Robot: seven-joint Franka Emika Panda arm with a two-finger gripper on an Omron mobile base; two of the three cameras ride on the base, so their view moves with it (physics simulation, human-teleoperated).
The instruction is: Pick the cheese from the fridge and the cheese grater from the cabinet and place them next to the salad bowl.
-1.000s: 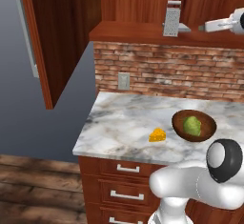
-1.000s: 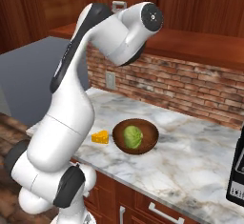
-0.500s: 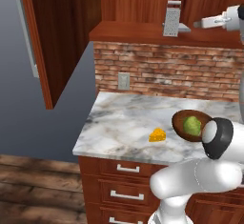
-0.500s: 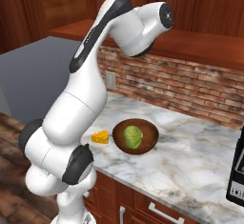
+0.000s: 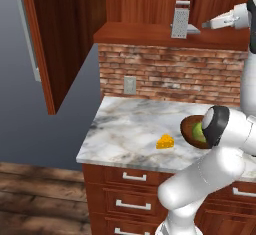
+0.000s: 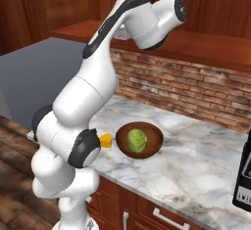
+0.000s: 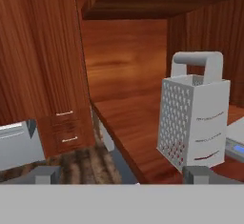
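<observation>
Marble countertop (image 5: 125, 129), white veined with grey, tops a run of reddish-brown drawers with silver handles (image 5: 134, 177), and a red brick backsplash (image 5: 170, 74) with a grey wall outlet (image 5: 130, 85) rises behind it. Above the bricks the cabinet (image 5: 150, 31) stands with its tall door (image 5: 42, 44) swung wide to the left, against a plain grey wall; dark wooden floorboards (image 5: 35, 199) run below.

The cheese grater (image 5: 180, 19) stands upright on the cabinet's wooden shelf, its loop handle on top; in the hand view (image 7: 193, 120) it sits right of centre, near the shelf's front edge. The gripper (image 5: 206, 25) is held level just to the grater's right, its fingers spread wide with nothing between them, apart from the grater. One fingertip (image 7: 198, 173) shows low in the hand view beneath the grater.

On the counter, the cheese (image 5: 165, 141) lies near the front edge, just beside the salad bowl (image 6: 139, 140), which holds green lettuce. The arm partly hides the wedge in the right base view (image 6: 105, 140). A dark appliance (image 6: 243, 182) stands at the far right of the counter.
</observation>
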